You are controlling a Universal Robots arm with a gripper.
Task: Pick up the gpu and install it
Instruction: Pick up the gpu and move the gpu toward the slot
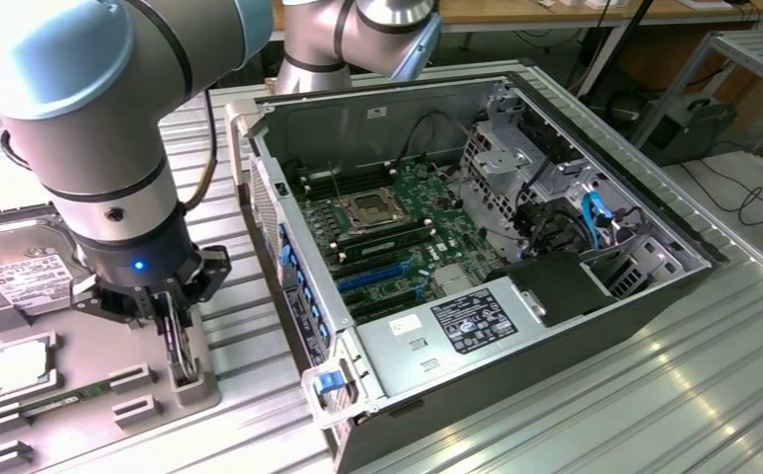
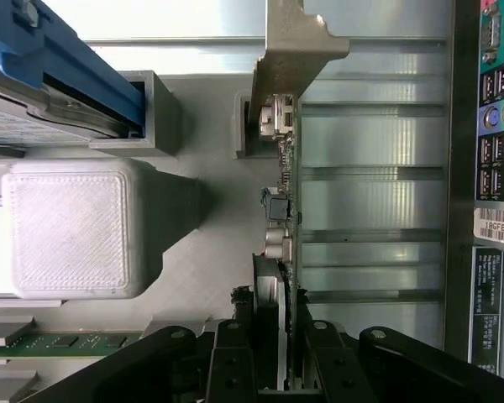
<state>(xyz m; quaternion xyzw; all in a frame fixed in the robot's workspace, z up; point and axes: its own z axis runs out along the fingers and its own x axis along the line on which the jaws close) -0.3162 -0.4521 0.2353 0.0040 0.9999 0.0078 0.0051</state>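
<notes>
My pincer (image 1: 177,338) is clenched on the gpu (image 2: 291,210), with a finger against each face of the card. The card stands on edge at a grey holder (image 1: 199,391) on the worktop (image 1: 697,375), to the exterior view's left of the open computer case (image 1: 342,128). From my wrist the card shows edge-on, so its faces are hidden. Its metal bracket (image 2: 296,42) is at the end far from my fingers. My arm covers part of the hard drive (image 1: 19,272). I cannot tell whether the card's lower edge sits in the holder's slot or clear of it.
</notes>
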